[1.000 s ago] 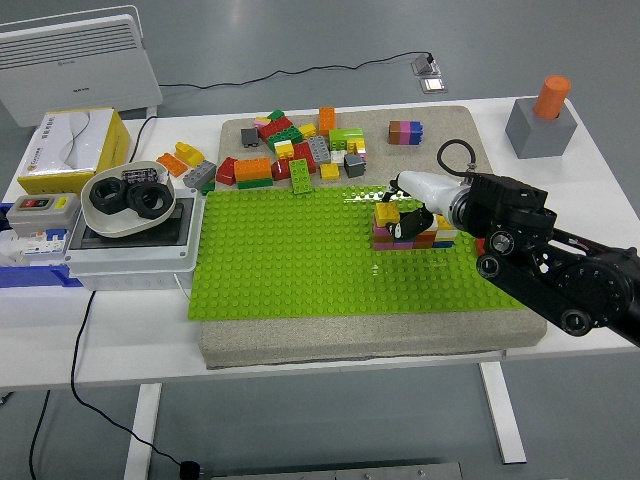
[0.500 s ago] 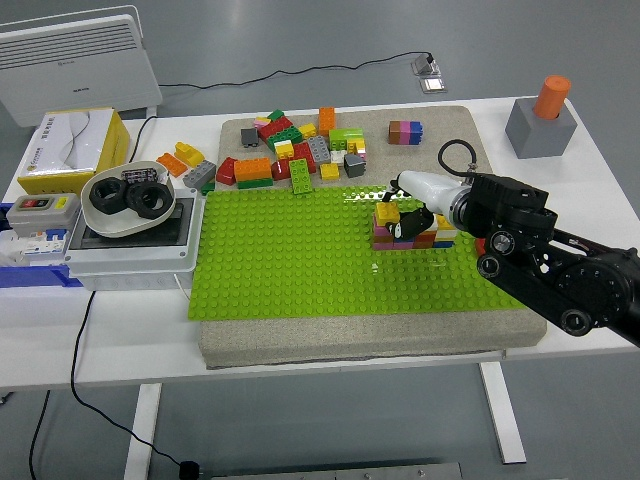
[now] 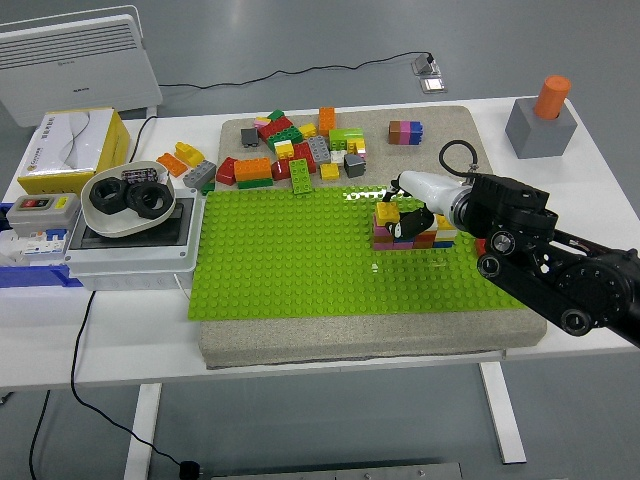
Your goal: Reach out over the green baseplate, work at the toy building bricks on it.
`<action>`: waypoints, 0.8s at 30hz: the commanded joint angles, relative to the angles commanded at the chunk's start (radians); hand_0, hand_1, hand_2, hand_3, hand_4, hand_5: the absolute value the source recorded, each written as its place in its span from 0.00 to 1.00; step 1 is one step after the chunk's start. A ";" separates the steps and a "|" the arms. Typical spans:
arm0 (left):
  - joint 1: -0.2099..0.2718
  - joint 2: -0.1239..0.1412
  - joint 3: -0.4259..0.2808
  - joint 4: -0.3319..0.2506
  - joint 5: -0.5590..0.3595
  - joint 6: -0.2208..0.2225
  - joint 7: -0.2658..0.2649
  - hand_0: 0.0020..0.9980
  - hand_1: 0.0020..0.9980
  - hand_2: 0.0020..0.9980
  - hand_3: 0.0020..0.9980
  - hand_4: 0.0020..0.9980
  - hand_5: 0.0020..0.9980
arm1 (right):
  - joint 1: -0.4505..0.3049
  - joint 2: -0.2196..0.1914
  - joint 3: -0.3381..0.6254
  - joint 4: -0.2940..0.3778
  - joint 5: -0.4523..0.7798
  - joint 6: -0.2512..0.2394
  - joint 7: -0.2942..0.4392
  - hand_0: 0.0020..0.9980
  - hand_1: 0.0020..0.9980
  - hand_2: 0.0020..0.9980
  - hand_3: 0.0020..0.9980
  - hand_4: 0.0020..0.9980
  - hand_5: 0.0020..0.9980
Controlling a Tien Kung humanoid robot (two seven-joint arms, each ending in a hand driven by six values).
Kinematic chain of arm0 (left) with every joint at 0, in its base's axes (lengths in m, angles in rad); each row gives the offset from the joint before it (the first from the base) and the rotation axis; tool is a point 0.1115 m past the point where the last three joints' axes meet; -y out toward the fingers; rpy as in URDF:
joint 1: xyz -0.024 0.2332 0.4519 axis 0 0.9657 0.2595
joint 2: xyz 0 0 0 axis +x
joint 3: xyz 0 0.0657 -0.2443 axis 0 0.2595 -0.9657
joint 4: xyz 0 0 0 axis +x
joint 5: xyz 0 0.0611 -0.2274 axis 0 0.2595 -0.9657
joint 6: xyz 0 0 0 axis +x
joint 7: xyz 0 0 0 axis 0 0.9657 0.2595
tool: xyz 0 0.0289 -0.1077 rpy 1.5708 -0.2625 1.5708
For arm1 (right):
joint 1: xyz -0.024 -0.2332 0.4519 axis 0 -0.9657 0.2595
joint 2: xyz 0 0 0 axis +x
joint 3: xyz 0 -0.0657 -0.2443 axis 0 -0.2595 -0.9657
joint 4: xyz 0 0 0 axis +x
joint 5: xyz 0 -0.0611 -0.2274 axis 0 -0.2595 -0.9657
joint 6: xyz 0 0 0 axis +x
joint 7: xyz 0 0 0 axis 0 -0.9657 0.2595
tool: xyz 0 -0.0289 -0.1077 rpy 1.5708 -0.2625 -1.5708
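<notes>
A green baseplate lies on a grey mat at the table's middle. On its right part stands a small stack of bricks, red, purple and orange, with a yellow brick on top. My right hand, white-shelled on a black arm coming from the lower right, is at this stack with its fingers curled on the yellow brick. The fingertips are partly hidden by the stack. My left arm does not show.
Loose bricks are piled on the mat behind the baseplate, with a purple-and-red block apart. A bowl with black rings sits on a grey box at left, beside a yellow carton. A grey block with an orange cylinder stands far right.
</notes>
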 joint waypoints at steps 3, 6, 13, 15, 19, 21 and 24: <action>0.000 0.000 0.000 0.000 0.000 0.000 0.000 0.79 0.73 0.64 0.45 0.65 0.41 | -0.001 0.001 -0.001 -0.001 0.001 -0.001 0.001 0.89 0.87 0.87 0.68 0.62 0.13; 0.000 0.000 0.000 0.000 0.000 0.000 0.000 0.79 0.73 0.64 0.45 0.65 0.41 | -0.002 0.002 -0.001 -0.002 0.003 -0.003 0.002 0.89 0.87 0.87 0.68 0.62 0.13; 0.000 0.000 0.001 0.000 0.000 0.000 0.000 0.79 0.73 0.64 0.45 0.65 0.41 | -0.003 0.001 0.002 -0.003 0.007 -0.004 0.002 0.89 0.87 0.87 0.68 0.65 0.13; -0.001 0.000 0.001 0.000 0.000 0.000 0.000 0.79 0.73 0.64 0.45 0.65 0.41 | -0.004 0.001 0.004 -0.003 0.007 -0.004 0.002 0.89 0.87 0.87 0.68 0.65 0.13; -0.001 0.000 0.001 0.000 0.000 0.000 0.000 0.79 0.73 0.64 0.45 0.65 0.41 | -0.004 0.001 0.005 -0.004 0.008 -0.004 0.003 0.89 0.87 0.87 0.68 0.66 0.13; -0.001 0.000 0.001 0.000 0.000 0.000 0.000 0.79 0.73 0.64 0.45 0.65 0.41 | -0.005 0.002 0.005 -0.005 0.009 -0.005 0.003 0.89 0.87 0.87 0.68 0.66 0.13; -0.001 -0.001 0.000 0.000 0.000 0.000 0.000 0.79 0.73 0.64 0.45 0.65 0.41 | -0.005 0.002 0.005 -0.005 0.010 -0.008 0.005 0.89 0.87 0.87 0.68 0.66 0.13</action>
